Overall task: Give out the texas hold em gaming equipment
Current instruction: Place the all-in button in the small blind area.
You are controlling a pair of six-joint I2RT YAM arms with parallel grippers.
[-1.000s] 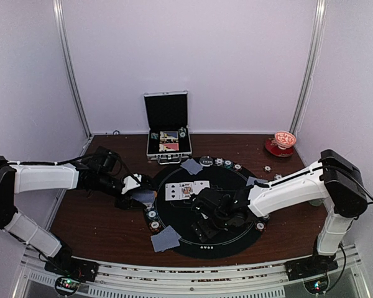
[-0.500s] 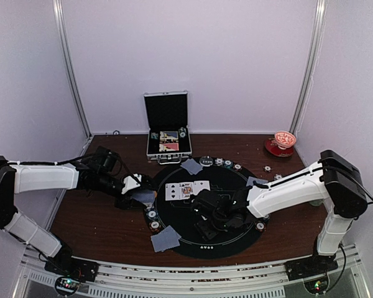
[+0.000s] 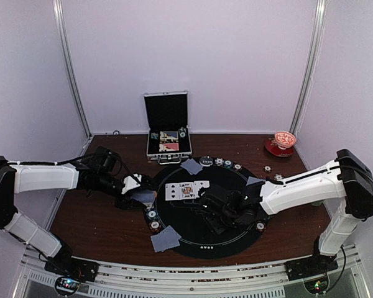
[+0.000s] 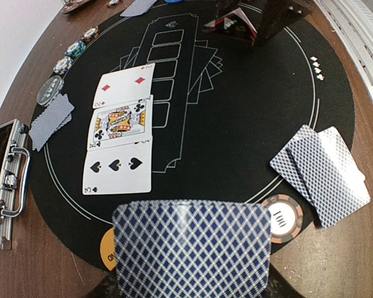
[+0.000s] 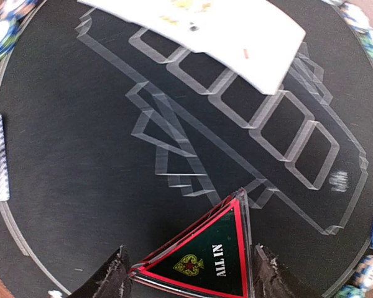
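My left gripper (image 3: pixel 138 194) is shut on a blue-backed deck of cards (image 4: pixel 193 248) at the left edge of the black mat (image 3: pixel 205 242); the deck hides its fingers. Three face-up cards (image 4: pixel 121 127) lie in a row on the mat. My right gripper (image 3: pixel 215 210) is shut on a red-edged triangular "ALL IN" plaque (image 5: pixel 211 261) just above the mat's middle, with one finger (image 5: pixel 109 276) at each side. Face-down card pairs lie at the near left (image 3: pixel 165 238), far side (image 3: pixel 191 166) and right (image 3: pixel 256 181). An orange button disc (image 4: pixel 107 248) and a 100 chip (image 4: pixel 283 217) sit by the deck.
The open silver case (image 3: pixel 168 127) stands behind the mat. A red bowl (image 3: pixel 281 144) sits at the back right. Chips (image 3: pixel 227 163) ring the mat's far rim, and more chips (image 3: pixel 152 217) lie at its left rim. The white frame rail runs along the near edge.
My right gripper has lifted the plaque off the mat and moved a little to the right. The left arm has not moved.
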